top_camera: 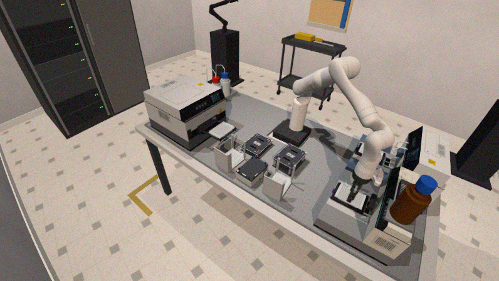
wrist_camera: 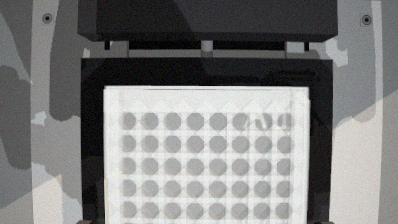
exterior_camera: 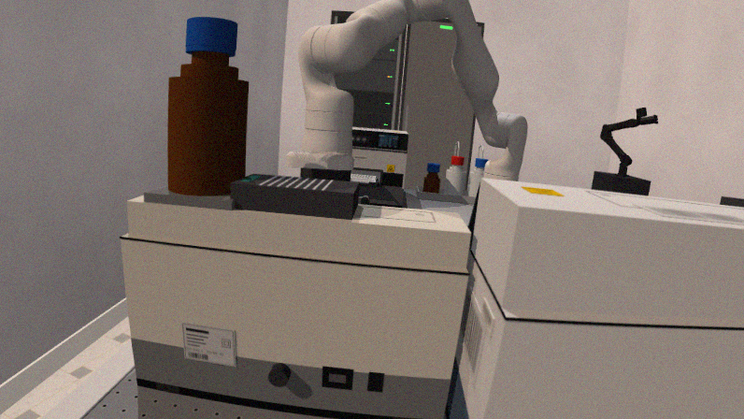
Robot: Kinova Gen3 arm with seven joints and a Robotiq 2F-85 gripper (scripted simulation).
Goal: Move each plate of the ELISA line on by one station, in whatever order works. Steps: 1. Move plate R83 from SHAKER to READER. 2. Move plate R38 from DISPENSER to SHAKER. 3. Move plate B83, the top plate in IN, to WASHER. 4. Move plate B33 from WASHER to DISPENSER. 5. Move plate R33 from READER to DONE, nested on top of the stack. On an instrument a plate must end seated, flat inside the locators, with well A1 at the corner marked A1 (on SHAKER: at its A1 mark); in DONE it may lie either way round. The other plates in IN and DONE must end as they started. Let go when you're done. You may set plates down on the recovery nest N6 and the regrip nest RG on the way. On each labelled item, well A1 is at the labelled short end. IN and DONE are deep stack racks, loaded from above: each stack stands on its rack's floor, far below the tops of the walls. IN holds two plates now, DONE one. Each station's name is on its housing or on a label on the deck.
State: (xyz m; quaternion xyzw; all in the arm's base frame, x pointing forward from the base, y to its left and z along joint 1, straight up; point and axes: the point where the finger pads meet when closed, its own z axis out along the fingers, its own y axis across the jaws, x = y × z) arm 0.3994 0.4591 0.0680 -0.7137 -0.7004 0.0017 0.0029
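Note:
A white well plate [top_camera: 346,196] sits flat in a black nest on the grey instrument at the front right of the table. My gripper [top_camera: 354,194] is open and points straight down over the middle of this plate, very close above it. In the wrist view the plate [wrist_camera: 206,160] fills the lower frame, with a faint label [wrist_camera: 270,121] near its far right corner that is too faint to read. The fingertips just show at the bottom edge of the wrist view, one on each side of the plate. Another white plate [top_camera: 222,130] lies on the tray of the big instrument at the left.
A dark head [wrist_camera: 207,20] of the instrument stands just beyond the plate. A brown bottle [top_camera: 412,201] stands to its right. Two stack racks [top_camera: 228,157] [top_camera: 276,183], two black nests [top_camera: 258,143] [top_camera: 289,157] and a dark-topped box [top_camera: 252,170] stand mid-table.

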